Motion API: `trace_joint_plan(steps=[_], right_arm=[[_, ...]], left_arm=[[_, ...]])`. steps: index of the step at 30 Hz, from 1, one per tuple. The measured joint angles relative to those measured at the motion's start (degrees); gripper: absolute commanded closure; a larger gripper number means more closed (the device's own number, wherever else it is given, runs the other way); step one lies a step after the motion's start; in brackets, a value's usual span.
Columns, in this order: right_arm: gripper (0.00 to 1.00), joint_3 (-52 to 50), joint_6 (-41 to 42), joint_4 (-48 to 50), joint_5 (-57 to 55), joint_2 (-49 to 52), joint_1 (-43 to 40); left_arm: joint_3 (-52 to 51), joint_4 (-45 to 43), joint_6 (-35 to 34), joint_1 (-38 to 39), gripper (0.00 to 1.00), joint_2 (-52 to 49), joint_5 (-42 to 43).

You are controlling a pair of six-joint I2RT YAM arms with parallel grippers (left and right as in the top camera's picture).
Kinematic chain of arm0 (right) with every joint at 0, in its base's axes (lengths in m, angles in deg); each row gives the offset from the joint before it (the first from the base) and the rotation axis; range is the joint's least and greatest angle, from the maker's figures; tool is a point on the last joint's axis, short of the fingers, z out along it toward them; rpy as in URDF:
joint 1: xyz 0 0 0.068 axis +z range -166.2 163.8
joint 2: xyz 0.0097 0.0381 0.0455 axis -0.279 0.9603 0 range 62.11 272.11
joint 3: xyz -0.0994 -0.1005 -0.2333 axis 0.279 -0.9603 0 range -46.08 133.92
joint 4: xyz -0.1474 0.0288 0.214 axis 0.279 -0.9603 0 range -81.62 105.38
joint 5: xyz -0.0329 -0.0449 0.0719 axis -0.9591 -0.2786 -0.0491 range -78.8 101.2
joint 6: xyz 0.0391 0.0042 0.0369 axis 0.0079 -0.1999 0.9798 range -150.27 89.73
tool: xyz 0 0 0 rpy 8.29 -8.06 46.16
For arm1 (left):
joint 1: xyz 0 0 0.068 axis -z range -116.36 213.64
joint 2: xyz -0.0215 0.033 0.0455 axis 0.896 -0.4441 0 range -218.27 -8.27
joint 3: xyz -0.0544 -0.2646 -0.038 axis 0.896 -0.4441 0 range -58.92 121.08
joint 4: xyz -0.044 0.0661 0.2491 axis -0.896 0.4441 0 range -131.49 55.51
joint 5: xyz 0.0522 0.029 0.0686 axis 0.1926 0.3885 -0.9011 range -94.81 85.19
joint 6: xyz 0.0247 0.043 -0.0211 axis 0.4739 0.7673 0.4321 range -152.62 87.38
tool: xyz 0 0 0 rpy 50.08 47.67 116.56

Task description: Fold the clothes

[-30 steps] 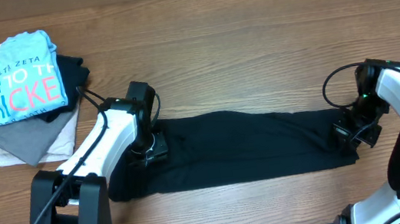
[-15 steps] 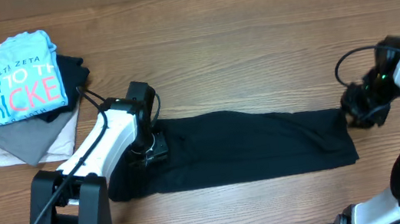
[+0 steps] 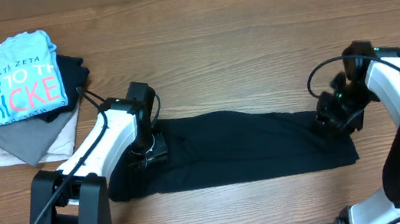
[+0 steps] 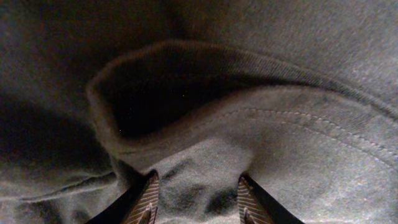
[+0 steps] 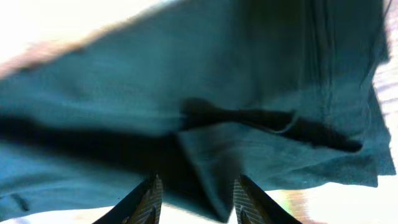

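black shirt [image 3: 244,149]: long axis runs left-right
right pincer [image 5: 196,198]: half open over its right end
left pincer [image 4: 198,196]: half open on left end

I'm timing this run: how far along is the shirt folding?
Done: the black T-shirt looks folded lengthwise into a long strip. In hand: the left claw is down on its left end, and the right claw hangs open over its right end. Left: the strip is not yet folded crosswise into a compact bundle.
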Motion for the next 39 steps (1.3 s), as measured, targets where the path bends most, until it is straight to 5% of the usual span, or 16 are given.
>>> trace_joint_plan(steps=[16,29,35,39], right_arm=[[0.61,-6.21,8.92,2.1,-12.7,1.4,-8.09],[0.51,-3.98,9.57,-1.14,-13.44,1.44,-11.85],[0.31,3.34,2.6,-3.21,-9.18,1.51,-13.42],[0.31,3.45,-1.25,-2.62,-7.08,1.51,-13.46]], left_arm=[[-0.04,4.81,-0.02,0.0,0.55,0.0,-2.6],[-0.04,5.31,0.0,-0.11,0.57,0.0,-3.72],[1.66,7.21,0.22,-3.45,0.46,0.0,-3.19],[4.79,6.99,0.83,-6.14,0.34,0.02,-1.22]])
